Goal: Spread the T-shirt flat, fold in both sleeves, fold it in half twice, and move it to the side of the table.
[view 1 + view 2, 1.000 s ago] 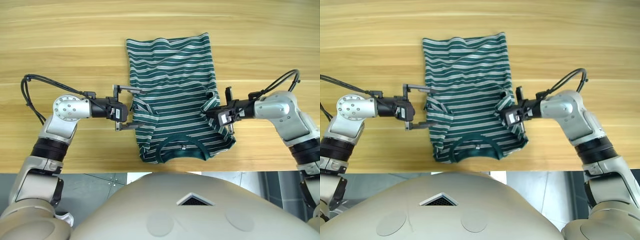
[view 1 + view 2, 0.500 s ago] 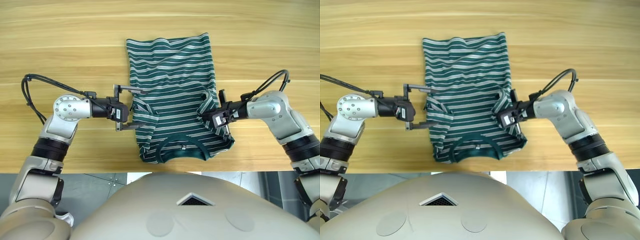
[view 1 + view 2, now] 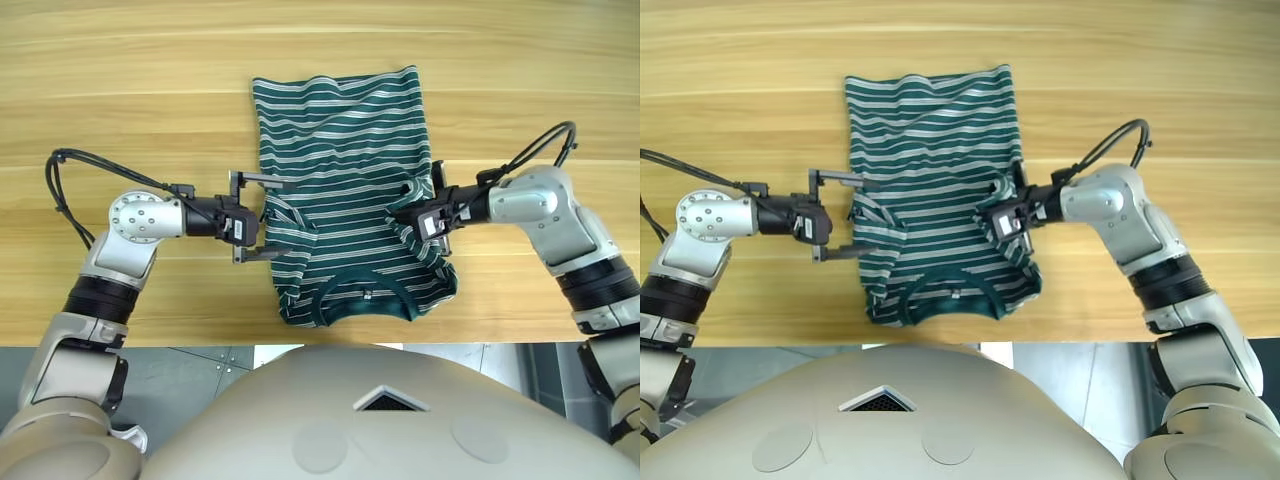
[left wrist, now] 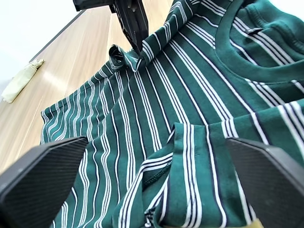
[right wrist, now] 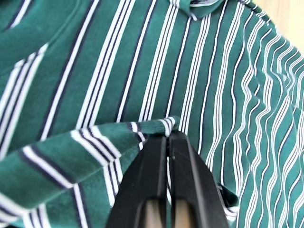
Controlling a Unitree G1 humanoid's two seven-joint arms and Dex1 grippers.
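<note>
You had one T-shirt (image 3: 345, 150) on table (image 3: 120, 80), collar nearest robot, hem far. Two grippers at work. Your left gripper (image 3: 278, 217) stood spread wide, straddling shirt's left sleeve fold. Your right gripper (image 5: 168, 138) pinched right sleeve edge, held over shirt's body.
</note>
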